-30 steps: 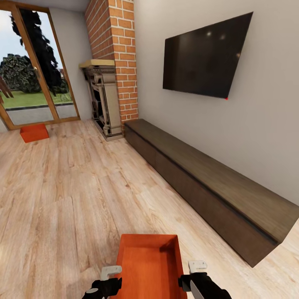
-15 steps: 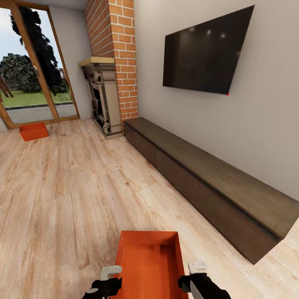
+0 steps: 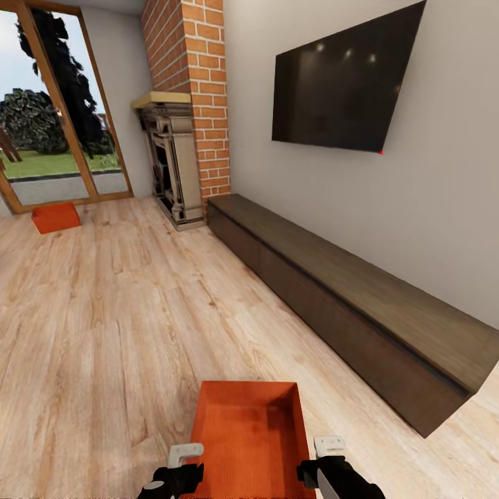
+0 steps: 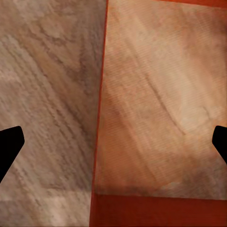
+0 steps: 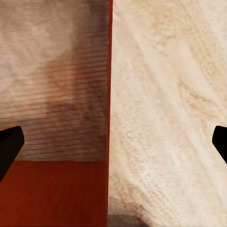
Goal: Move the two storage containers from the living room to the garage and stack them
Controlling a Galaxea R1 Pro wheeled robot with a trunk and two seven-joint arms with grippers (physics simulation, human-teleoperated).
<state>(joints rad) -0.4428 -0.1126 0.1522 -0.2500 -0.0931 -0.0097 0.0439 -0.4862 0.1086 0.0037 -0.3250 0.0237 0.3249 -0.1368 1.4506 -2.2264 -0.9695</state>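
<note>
Two orange-red ribbed containers: near [image 3: 248,436] and far left [image 3: 55,217]. Light wood-grain plank floor [image 3: 125,312], red brick fireplace [image 3: 190,83], black TV [image 3: 343,86], dark-brown cabinet [image 3: 346,305].

Two orange bins: one storage container [image 3: 248,436] at six o'clock, another container [image 3: 55,217] at ten; one TV [image 3: 343,86], one cabinet [image 3: 346,305].

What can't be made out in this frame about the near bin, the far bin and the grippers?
- Near container: its near end is cut off by the head view's bottom edge.
- Far container by the glass door: too small to see inside.
- Left gripper and right gripper: whether the fingers touch the near container's walls; both wrist views show fingertips wide apart astride a wall.
</note>
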